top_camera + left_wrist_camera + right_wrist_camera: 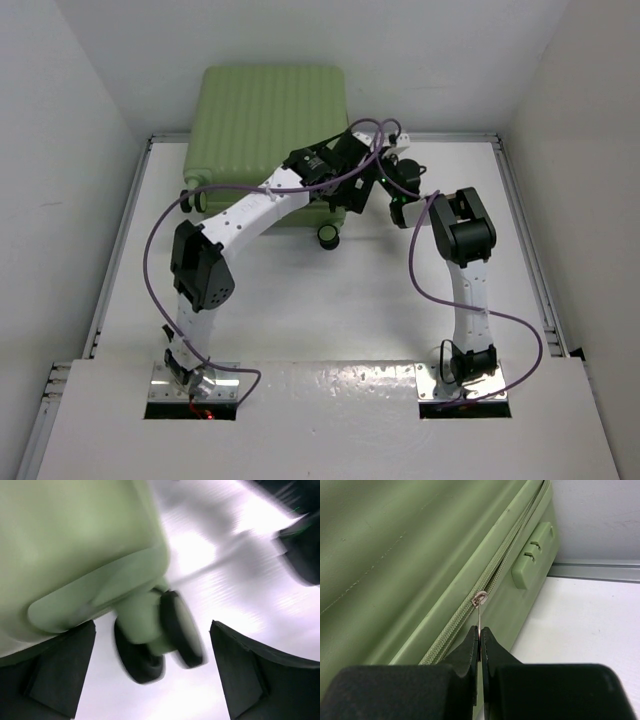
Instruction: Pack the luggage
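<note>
Two arms are bolted at the bottom of the top view, the left arm (pixel 245 215) at lower left and the right arm (pixel 465 290) at lower right. Purple cables (pixel 150 262) loop beside each arm. Both arms reach across the white desk (pixel 330 300) toward the frame centre.

1. Left pincer (pixel 152 625): the fingers (pixel 60 675) stand wide apart at the lower left and lower right of the left wrist view and grip nothing. A black caster wheel (pixel 175 630) sits between them, under a rounded green corner of the shell. This view is blurred, so contact between fingers and wheel cannot be judged.

2. Right pincer (pixel 480 632): the fingers are pressed together and clamped on the thin metal zipper pull (pixel 479 612) at the centre of the right wrist view. The pull hangs from a slider on the zipper track (pixel 505 560), which runs diagonally from lower left to upper right. A green lock block (pixel 532 555) sits on the side wall just right of the track.

3. Luggage (pixel 265 110): the pale-green ribbed suitcase lies flat and closed in the upper centre of the top view, at the far end of the desk. One caster (pixel 328 235) shows at its near right corner and a second (pixel 190 200) at its near left corner.

Plain white walls (pixel 80 120) enclose the desk on the left, right and far sides.
</note>
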